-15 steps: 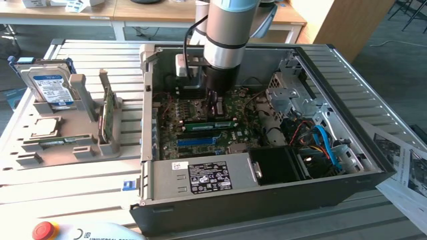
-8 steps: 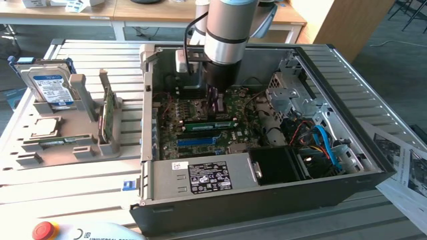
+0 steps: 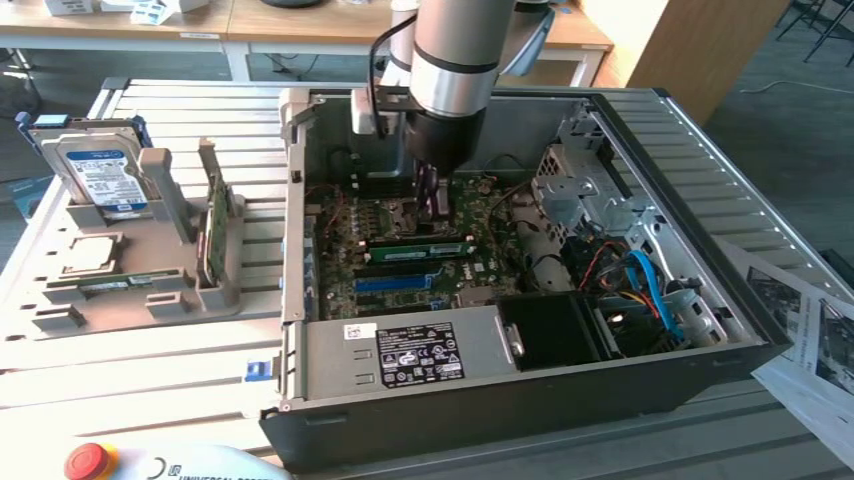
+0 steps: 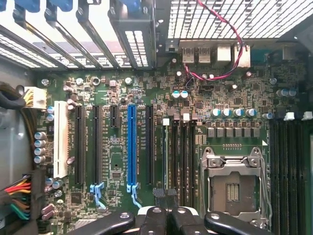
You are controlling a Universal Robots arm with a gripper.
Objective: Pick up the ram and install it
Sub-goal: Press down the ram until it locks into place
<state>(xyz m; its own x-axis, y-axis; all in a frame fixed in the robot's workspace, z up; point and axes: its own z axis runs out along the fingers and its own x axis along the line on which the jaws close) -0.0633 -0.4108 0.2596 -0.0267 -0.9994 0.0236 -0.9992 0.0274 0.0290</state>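
Closest in the wrist view, pincer (image 4: 166, 215) is pressed together, gripping nothing, above the motherboard (image 4: 146, 161); a ram (image 3: 422, 249) sits slotted in.

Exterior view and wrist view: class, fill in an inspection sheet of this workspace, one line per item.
Surface: slatted metal table with an open computer case on it.
Job's things: ram, a green stick on edge on the motherboard, just below the gripper.
Clutter: grey tray holding a hard drive, an upright green card and a second green stick.
Grippers: gripper shut, inside the case; contact with the ram cannot be told.
Cables: red-black wire; blue cable.
Surroundings: papers, red stop button, desks.
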